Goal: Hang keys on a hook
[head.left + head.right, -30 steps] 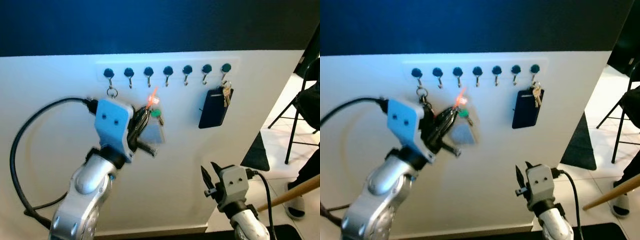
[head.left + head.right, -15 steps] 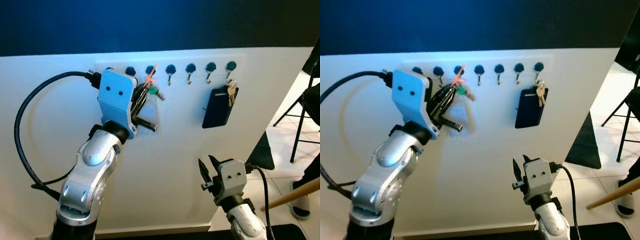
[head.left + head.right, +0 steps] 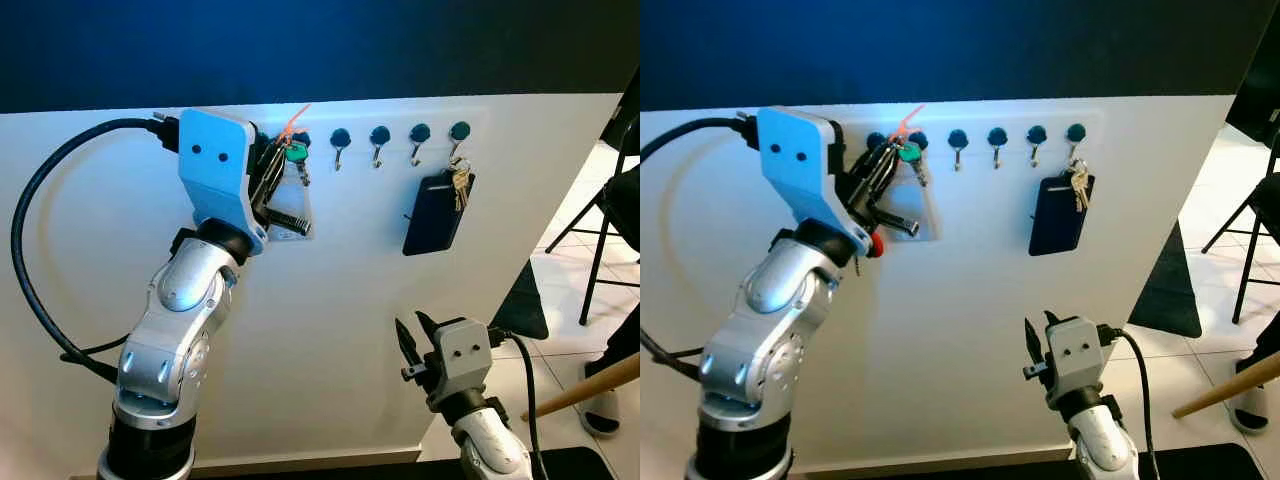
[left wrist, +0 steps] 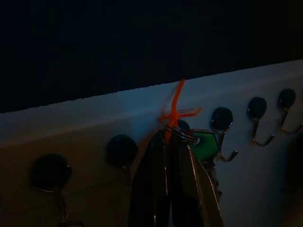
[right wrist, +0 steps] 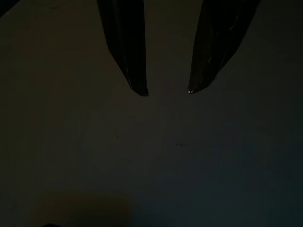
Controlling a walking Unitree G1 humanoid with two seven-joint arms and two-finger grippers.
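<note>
My left gripper (image 3: 281,152) is raised to the row of dark hooks (image 3: 380,137) on the white wall and is shut on a key ring with a green-capped key (image 3: 296,153) and an orange tie (image 3: 294,121). In the left wrist view the ring and green key (image 4: 202,144) sit right at one hook's knob (image 4: 221,118), with the orange tie (image 4: 176,104) pointing up; whether the ring is over the hook is unclear. My right gripper (image 3: 411,339) hangs low in front of the wall, open and holding nothing.
A dark wallet with keys (image 3: 434,213) hangs from the rightmost hook. Three hooks between it and my left gripper are bare. A folding chair (image 3: 610,230) and a wooden stick (image 3: 580,392) stand on the tiled floor at the right.
My left arm has lifted the keys from below the hook row up to the hooks. The right arm stays low and open.
</note>
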